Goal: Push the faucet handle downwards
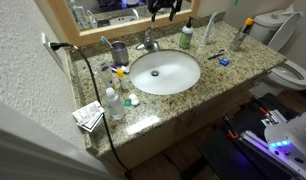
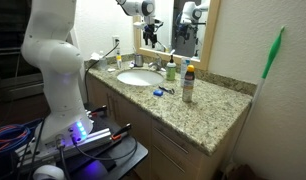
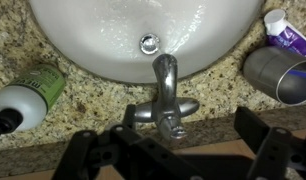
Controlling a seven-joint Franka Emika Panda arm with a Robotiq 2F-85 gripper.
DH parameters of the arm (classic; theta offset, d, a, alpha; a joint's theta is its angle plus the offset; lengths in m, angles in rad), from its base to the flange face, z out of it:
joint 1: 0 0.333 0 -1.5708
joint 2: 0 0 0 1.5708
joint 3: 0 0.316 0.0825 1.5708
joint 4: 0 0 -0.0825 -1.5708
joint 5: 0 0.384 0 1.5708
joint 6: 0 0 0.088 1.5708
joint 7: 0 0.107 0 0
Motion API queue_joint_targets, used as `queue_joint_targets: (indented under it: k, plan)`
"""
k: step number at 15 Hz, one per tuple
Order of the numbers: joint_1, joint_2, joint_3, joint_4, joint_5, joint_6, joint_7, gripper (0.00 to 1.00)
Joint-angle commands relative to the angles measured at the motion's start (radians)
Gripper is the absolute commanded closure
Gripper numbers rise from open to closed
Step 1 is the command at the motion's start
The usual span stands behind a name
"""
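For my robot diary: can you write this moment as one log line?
jaws open | hovering above handle | not touching | no water running

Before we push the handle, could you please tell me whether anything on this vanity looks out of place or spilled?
Nothing looks spilled or damaged. Only a black cord stands out: it trails from the wall outlet across the granite countertop and down over its edge.

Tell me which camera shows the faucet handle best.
The wrist view: the faucet handle sits centre frame, close up, seen from above. In both exterior views the handle is only a small chrome speck behind the basin.
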Motion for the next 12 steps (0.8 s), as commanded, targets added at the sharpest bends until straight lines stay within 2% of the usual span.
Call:
queue_joint_targets:
  k: [1,5,9,12]
  plan:
    - [0.009,0.012,-0.013,0.049,0.003,-0.047,0.019,0.0]
    - [0.011,0.047,-0.02,0.125,0.004,-0.092,0.042,0.0]
    - [-0.027,0.154,0.009,0.229,0.115,-0.062,-0.063,0.0]
    - [0.005,0.233,-0.032,0.327,0.068,-0.115,-0.014,0.0]
